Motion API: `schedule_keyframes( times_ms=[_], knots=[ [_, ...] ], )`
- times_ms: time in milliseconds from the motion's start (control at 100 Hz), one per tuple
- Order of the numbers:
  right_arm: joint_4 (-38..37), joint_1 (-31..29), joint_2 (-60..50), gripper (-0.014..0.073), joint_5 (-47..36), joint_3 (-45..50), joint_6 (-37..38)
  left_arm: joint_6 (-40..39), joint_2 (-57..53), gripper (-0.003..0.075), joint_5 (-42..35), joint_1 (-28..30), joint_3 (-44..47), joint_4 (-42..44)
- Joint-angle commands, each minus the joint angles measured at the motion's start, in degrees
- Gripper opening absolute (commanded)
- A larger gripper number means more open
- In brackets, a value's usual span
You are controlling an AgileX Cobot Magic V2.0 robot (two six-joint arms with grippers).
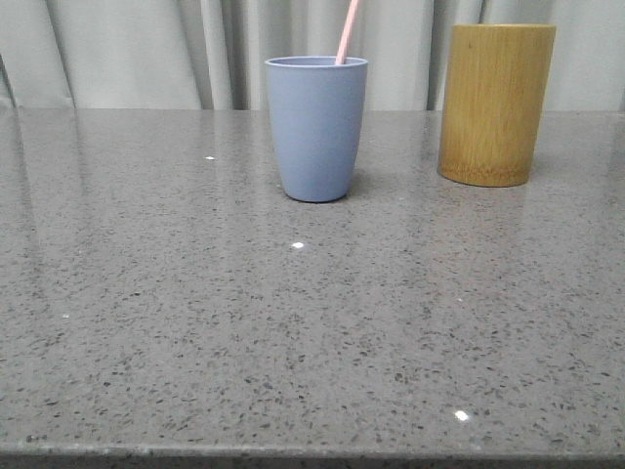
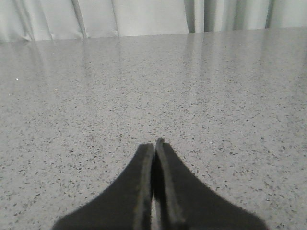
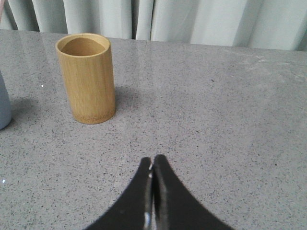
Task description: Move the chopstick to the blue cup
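Pink chopstick (image 1: 346, 33) stands inside the blue cup (image 1: 316, 127), leaning on the rim, so the transfer appears complete. Both grippers are clenched on nothing. The right gripper (image 3: 153, 165) hovers low over the grey speckled table (image 3: 230, 120), with the bamboo holder (image 3: 88, 79) ahead of its fingertips and off to one side, well apart; the holder looks empty. The blue cup edge lies beside the holder. The left gripper (image 2: 155, 146) faces bare tabletop and curtain (image 2: 144, 17). Nothing obstructs either arm; a retreat path looks free.
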Motion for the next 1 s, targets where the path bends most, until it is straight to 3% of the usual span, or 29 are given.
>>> schedule_keyframes(
  times_ms=[0, 190, 990],
  knots=[
    [-1.56, -0.30, 0.57, -0.0067, -4.01, -1.28, -0.06, -0.31, -2.02, -0.0019, -7.50, -0.36, 0.52, 1.17],
    [-1.56, -0.30, 0.57, -0.0067, -4.01, -1.28, -0.06, -0.31, -2.02, -0.0019, -11.49, -0.36, 0.52, 1.33],
    [-1.56, -0.30, 0.57, -0.0067, -4.01, -1.28, -0.06, -0.31, -2.02, -0.0019, -11.49, -0.36, 0.52, 1.23]
  ],
)
